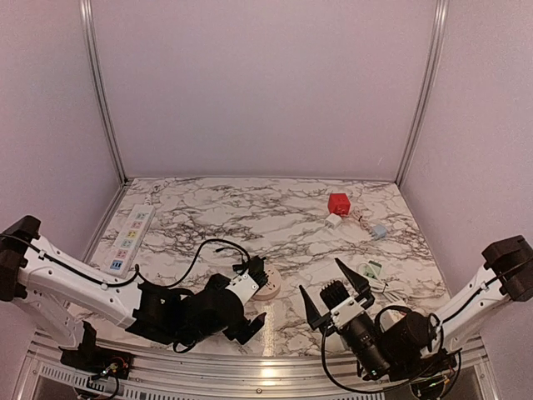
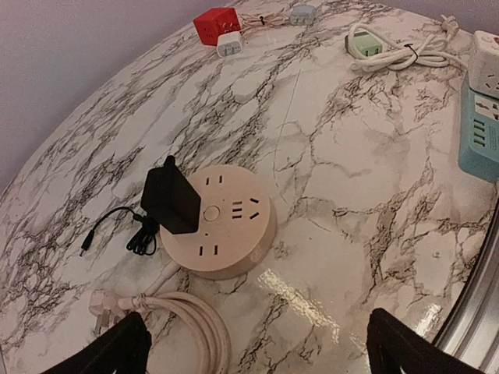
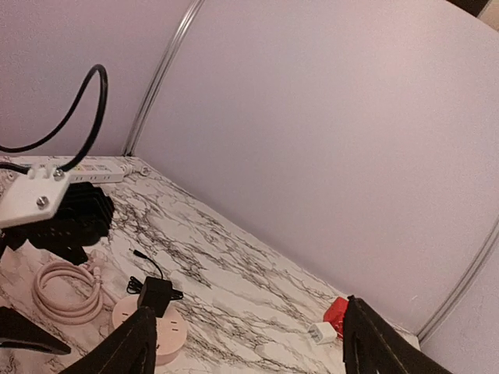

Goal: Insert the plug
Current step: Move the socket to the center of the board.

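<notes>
Black adapter plug stands on the left rim of the round beige socket hub; whether it is fully seated, I can't tell. It looks a light, rigid, matte plastic block. I'd pinch its flat sides. Its thin cord trails limp. My left gripper gapes wide, empty; my right gripper is parted, also empty.

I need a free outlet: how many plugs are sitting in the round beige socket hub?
1: a black adapter stands on the left side of the hub, seen from the left wrist view. Its body may hide an outlet beneath.
</notes>
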`<control>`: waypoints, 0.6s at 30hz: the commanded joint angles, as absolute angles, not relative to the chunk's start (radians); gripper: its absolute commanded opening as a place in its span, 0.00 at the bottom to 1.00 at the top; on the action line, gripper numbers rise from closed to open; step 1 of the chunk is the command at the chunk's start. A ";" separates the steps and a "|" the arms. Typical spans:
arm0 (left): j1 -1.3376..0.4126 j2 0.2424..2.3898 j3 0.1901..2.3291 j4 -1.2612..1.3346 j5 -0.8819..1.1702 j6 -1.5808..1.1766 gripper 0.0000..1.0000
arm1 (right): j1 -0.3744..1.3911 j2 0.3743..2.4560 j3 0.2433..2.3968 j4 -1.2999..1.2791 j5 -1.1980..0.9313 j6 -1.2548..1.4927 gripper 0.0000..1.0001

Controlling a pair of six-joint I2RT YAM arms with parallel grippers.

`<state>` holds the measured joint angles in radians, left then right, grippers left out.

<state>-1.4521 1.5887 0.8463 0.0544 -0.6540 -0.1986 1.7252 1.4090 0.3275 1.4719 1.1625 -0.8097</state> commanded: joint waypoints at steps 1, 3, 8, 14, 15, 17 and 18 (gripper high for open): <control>-1.471 1.465 0.681 0.225 -0.641 -0.326 0.99 | 1.705 1.385 0.312 1.740 1.277 -0.931 0.78; -1.486 1.455 0.623 0.270 -0.645 -0.336 0.99 | 1.683 1.355 0.313 1.743 1.304 -0.912 0.80; -1.510 1.515 0.528 0.420 -0.660 -0.325 0.99 | 1.598 1.305 0.379 1.549 1.340 -0.791 0.81; -1.530 1.588 0.381 0.714 -0.656 -0.331 0.99 | 1.325 1.251 0.695 0.421 1.157 -0.005 0.79; -1.530 1.605 0.348 0.780 -0.652 -0.332 0.99 | 1.253 1.257 0.747 0.296 1.070 0.105 0.77; -1.533 1.661 0.291 0.921 -0.656 -0.340 0.99 | 1.131 1.282 0.790 0.255 0.969 0.162 0.75; -1.534 1.691 0.275 0.972 -0.645 -0.339 0.99 | 1.086 1.304 0.796 0.292 0.935 0.140 0.76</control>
